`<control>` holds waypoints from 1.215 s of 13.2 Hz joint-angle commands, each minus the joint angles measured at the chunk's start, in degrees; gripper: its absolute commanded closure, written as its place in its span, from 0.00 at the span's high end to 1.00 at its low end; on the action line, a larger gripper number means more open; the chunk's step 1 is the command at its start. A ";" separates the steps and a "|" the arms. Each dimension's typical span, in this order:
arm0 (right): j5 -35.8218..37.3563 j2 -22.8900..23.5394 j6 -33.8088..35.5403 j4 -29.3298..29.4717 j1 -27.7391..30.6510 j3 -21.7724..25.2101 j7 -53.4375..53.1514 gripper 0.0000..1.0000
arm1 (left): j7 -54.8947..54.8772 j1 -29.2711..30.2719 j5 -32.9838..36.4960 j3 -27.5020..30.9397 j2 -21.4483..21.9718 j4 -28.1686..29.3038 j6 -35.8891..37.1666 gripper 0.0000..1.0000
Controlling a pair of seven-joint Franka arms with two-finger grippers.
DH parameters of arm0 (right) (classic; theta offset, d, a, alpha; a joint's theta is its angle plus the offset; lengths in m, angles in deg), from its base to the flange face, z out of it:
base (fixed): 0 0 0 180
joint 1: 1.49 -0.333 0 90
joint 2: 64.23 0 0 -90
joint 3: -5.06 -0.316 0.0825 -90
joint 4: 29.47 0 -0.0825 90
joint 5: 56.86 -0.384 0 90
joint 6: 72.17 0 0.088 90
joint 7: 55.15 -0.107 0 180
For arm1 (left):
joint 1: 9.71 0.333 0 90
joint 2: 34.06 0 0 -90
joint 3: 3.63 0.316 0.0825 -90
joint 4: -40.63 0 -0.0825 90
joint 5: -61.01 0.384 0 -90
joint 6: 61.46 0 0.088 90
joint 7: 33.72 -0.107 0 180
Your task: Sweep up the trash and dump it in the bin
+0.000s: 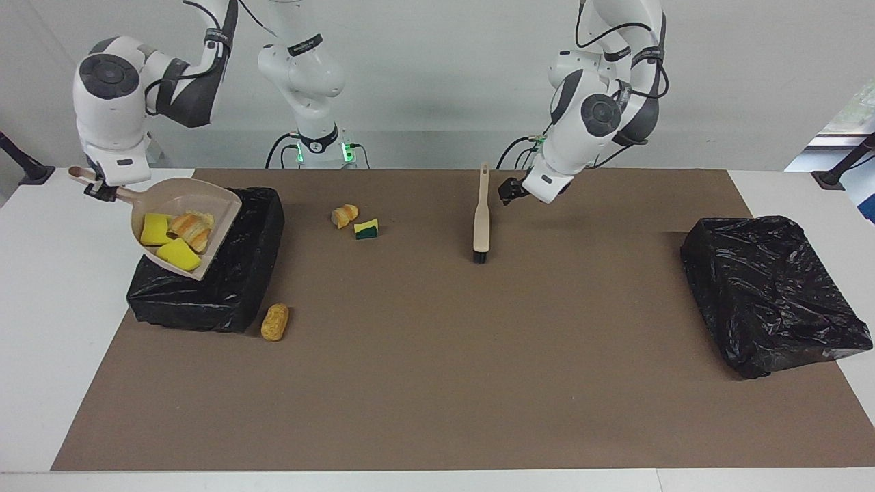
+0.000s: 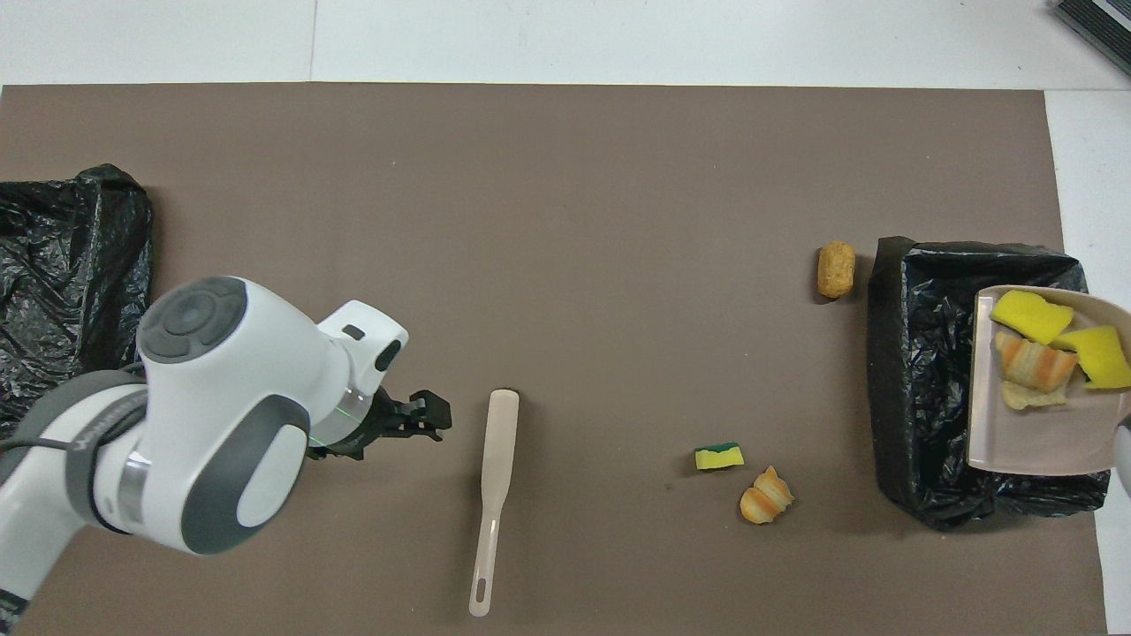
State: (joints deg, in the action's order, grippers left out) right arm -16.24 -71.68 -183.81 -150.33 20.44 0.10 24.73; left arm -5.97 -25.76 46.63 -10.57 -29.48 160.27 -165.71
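Risk noted: the beige plastic dustpan (image 1: 181, 225), held by its handle in the closed right gripper (image 1: 101, 190), hangs tilted over the black-lined bin (image 1: 225, 273) at the right arm's end, its mouth over the bin's middle, but a hasty tip could drop the load of yellow sponge pieces and bread lumps (image 1: 174, 236) onto the table. Three stray bits lie on the brown mat (image 1: 437, 355) (a golden lump (image 1: 275, 322) beside the bin, a striped bread piece (image 1: 344, 215) and green-backed sponge (image 1: 366, 228) at roughly three o'clock from the pan in the facing view). The left gripper (image 1: 509, 190) hangs open and empty just beside the beige brush (image 1: 481, 219) lying on the mat.
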 commanded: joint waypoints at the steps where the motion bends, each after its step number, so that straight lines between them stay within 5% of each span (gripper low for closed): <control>1: 8.39 -6.33 -4.18 -8.40 -1.54 -0.23 -7.26 0.00 | -2.08 6.45 2.26 -0.53 0.34 -5.45 4.66 1.00; 4: 10.87 -6.70 -4.63 -8.77 -2.50 -0.31 -7.81 0.00 | -15.23 13.22 6.55 -0.53 0.43 -10.90 10.71 1.00; 6: 18.77 -6.52 -4.99 -8.34 -3.30 -0.58 -7.99 0.00 | -22.37 16.66 9.20 -0.53 0.69 -13.45 11.96 1.00; 10: 27.28 -5.30 -4.64 -5.80 -5.49 -0.75 -7.64 0.00 | -22.66 18.16 10.61 -0.53 0.69 -19.42 6.88 1.00; 16: 29.87 -3.02 -0.77 -0.27 -10.05 -0.84 -5.02 0.00 | -23.27 18.60 11.14 -0.09 1.05 -24.00 10.89 1.00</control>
State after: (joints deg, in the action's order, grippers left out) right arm 11.87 -76.39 -186.56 -154.31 11.86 -0.42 18.14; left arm -28.29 -7.88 56.57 -10.59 -28.14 137.57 -157.49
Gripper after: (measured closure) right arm 0.687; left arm 0.000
